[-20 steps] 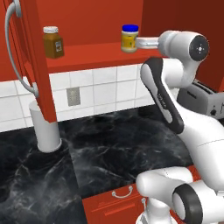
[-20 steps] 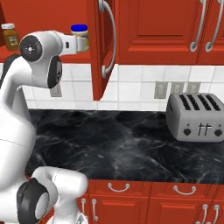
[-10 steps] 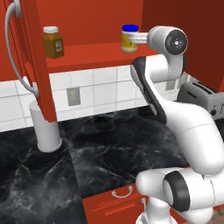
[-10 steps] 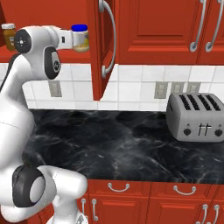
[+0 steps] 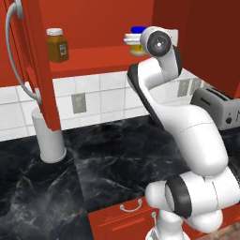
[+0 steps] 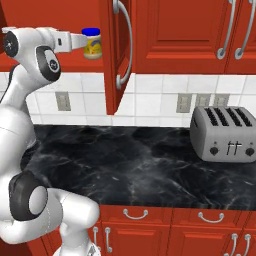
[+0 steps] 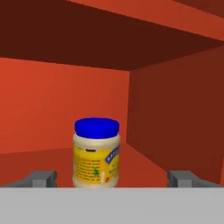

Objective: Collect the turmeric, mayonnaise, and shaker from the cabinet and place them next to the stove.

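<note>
The mayonnaise [image 7: 96, 153], a cream-yellow jar with a blue lid, stands upright on the red cabinet's shelf [image 7: 26, 162]. My gripper [image 7: 111, 179] is open; its fingertips [image 7: 41, 178] sit wide apart and level with the jar, which stands a short way ahead, a little left of centre. From the right base the gripper [image 6: 75, 41] points at the mayonnaise [image 6: 92, 43] from just in front. From the left base the hand partly covers the mayonnaise [image 5: 137, 47]. The turmeric [image 5: 57, 45], amber-brown with a white lid, stands further left on the cabinet shelf [image 5: 93, 58]. Shaker and stove are out of view.
The open cabinet door [image 6: 116, 55] with its curved silver handle hangs right of the jar; another open door [image 5: 33, 65] hangs at the left. A white paper-towel cylinder [image 5: 49, 140] and a silver toaster [image 6: 225, 132] stand on the black marble counter [image 6: 130, 165].
The arm has swung the hand leftward into the cabinet opening until it faces the mayonnaise. The jaws stayed open and both jars stayed put.
</note>
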You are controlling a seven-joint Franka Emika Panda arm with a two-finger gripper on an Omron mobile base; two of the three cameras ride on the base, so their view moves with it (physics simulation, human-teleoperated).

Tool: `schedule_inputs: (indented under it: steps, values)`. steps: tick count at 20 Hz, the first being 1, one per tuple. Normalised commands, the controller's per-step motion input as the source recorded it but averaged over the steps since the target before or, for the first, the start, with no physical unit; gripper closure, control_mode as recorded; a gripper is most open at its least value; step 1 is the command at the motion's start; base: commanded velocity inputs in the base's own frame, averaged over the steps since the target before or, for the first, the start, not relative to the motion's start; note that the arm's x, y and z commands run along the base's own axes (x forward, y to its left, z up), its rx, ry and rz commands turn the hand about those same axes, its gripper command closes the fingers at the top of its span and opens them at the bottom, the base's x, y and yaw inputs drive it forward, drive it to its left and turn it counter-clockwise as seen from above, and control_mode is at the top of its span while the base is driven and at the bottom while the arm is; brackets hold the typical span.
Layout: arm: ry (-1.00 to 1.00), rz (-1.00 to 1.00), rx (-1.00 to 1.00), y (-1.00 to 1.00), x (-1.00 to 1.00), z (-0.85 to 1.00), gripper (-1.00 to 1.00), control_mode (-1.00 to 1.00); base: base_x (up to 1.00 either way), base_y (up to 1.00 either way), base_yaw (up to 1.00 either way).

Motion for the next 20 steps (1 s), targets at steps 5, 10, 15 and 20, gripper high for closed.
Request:
schedule_inputs:
  steps: [5, 10, 15, 20]
  values:
    - [0.00, -0.01, 0.00, 0.08, 0.27, 0.00, -1.00, -1.00, 0.00, 0.00, 0.00]
    - [0.00, 0.00, 0.01, 0.00, 0.33, 0.00, -1.00, -1.00, 0.00, 0.00, 0.00]
    - [0.00, 0.02, 0.04, 0.00, 0.34, 0.00, -1.00, -1.00, 0.00, 0.00, 0.00]
    - [0.00, 0.01, 0.03, 0.00, 0.24, 0.00, -1.00, -1.00, 0.00, 0.00, 0.00]
